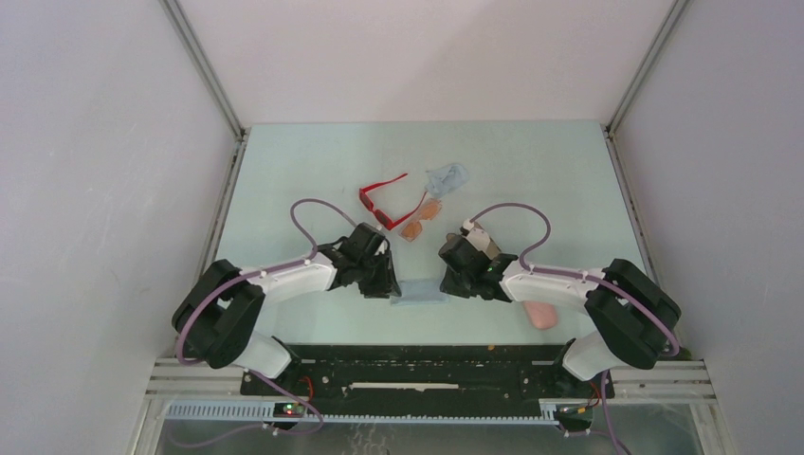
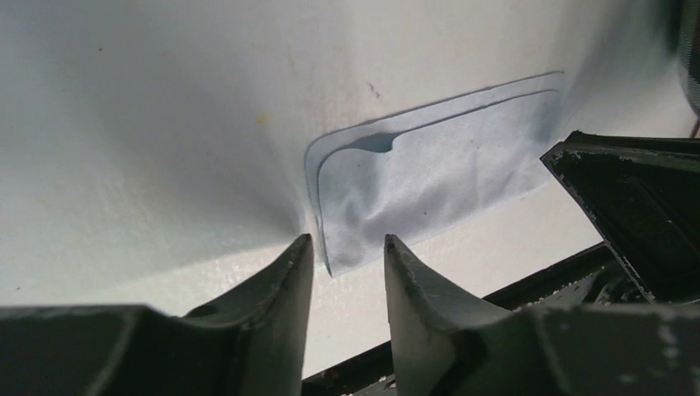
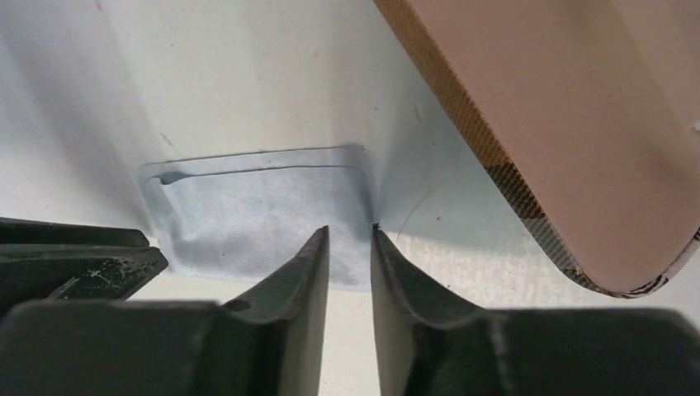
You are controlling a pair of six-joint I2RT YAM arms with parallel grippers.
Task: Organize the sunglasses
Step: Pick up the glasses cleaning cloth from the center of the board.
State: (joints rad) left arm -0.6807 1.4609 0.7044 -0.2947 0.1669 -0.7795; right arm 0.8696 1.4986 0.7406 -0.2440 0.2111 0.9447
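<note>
The left gripper (image 2: pixel 347 256) and right gripper (image 3: pixel 348 247), each narrowly parted and holding nothing, flank the flat pale blue cloth (image 2: pixel 429 181). Their fingers could skid off so thin an edge, or crumple it. The red plastic-framed sunglasses (image 1: pixel 379 203) and slim orange-lensed sunglasses (image 1: pixel 424 218) lie touching, farther back on the table (image 1: pixel 303 171).

Sunglasses (image 1: pixel 384 201) ctr of frame, 2nd pair (image 1: pixel 422 221) just rt of it; cloth (image 1: pixel 420 291) below them; case (image 1: pixel 540 314) lower rt; all on table (image 1: pixel 284 190).

no readable text, labels, brands, numbers, signs anywhere
</note>
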